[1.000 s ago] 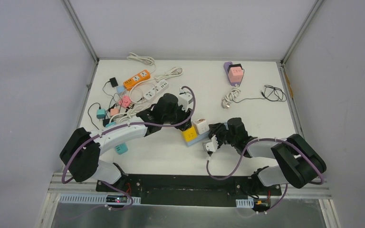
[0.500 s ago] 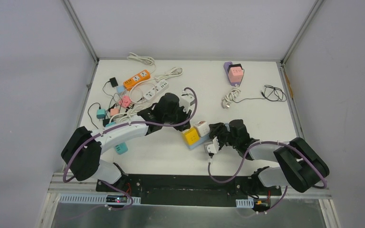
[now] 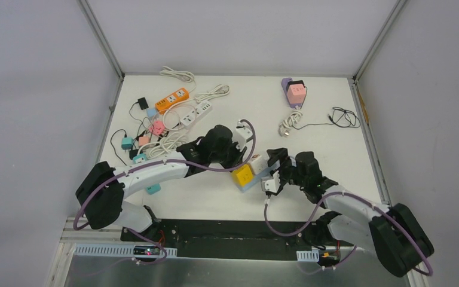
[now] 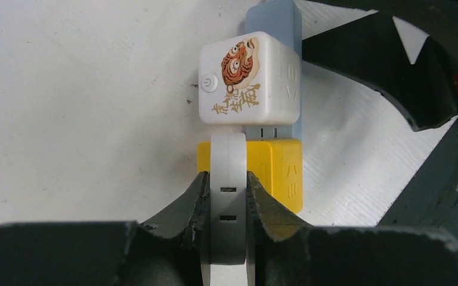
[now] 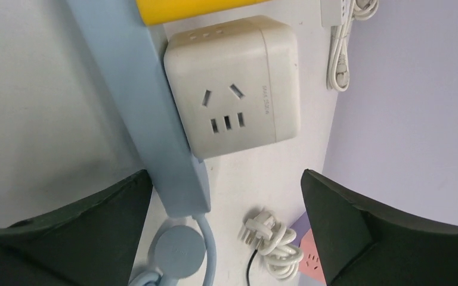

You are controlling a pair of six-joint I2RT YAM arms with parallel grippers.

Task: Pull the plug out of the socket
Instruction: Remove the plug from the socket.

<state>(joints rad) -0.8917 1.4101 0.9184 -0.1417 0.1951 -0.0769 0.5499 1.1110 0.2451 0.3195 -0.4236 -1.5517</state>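
A light-blue socket strip (image 4: 274,36) lies on the white table and carries a yellow cube (image 4: 280,170) and a white cube with a tiger picture (image 4: 247,77). My left gripper (image 4: 228,179) is shut on a flat white plug (image 4: 228,158) that stands over the yellow cube. In the top view the left gripper (image 3: 238,160) sits over the yellow cube (image 3: 242,175). My right gripper (image 3: 273,174) is beside the strip's right end, jaws wide open. In the right wrist view the right gripper (image 5: 226,196) holds nothing, with the strip (image 5: 149,113) and the white cube (image 5: 232,83) in front of it.
A heap of power strips, adapters and cords (image 3: 167,113) lies at the back left. A teal adapter (image 3: 151,188) sits near the left arm. A purple strip with a pink cube (image 3: 294,92), a coiled white cord (image 3: 288,122) and a black cable (image 3: 345,116) lie at the back right.
The left gripper has closed on the white plug and moved a little. The right gripper has opened wide and its arm has swung out; the strip has shifted slightly.
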